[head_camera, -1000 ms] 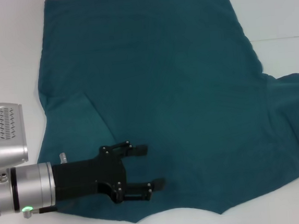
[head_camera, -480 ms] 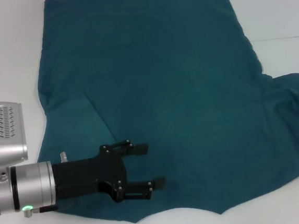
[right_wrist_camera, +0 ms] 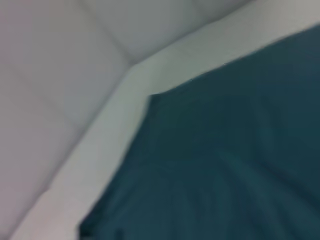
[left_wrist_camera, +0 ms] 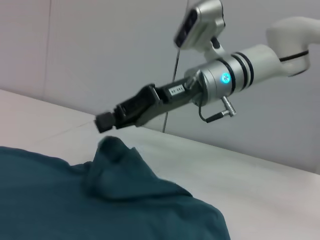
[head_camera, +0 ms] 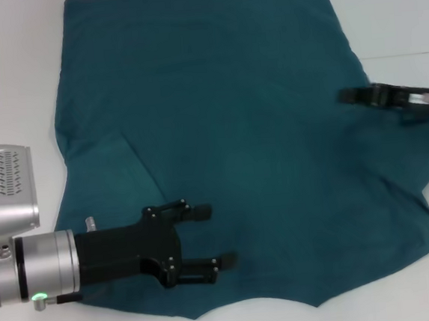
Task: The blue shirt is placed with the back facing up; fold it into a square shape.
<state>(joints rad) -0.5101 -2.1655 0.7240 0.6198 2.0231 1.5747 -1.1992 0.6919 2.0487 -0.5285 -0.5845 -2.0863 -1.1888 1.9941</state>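
The blue shirt (head_camera: 227, 129) lies spread flat on the white table, plain side up, and fills most of the head view. Its left sleeve (head_camera: 107, 177) is folded in over the body. My left gripper (head_camera: 212, 238) is open and empty, low over the shirt's near left part. My right gripper (head_camera: 350, 96) reaches in from the right over the shirt's right sleeve area. In the left wrist view the right gripper (left_wrist_camera: 105, 121) hangs just above a raised peak of the sleeve (left_wrist_camera: 115, 150). The right wrist view shows only shirt (right_wrist_camera: 225, 150), table and wall.
The white table (head_camera: 13, 88) shows bare on both sides of the shirt and along the near edge (head_camera: 378, 308). A grey wall (left_wrist_camera: 100, 50) stands behind the table.
My right arm has come into the head view from the right and now reaches over the right sleeve. My left gripper has stayed where it was.
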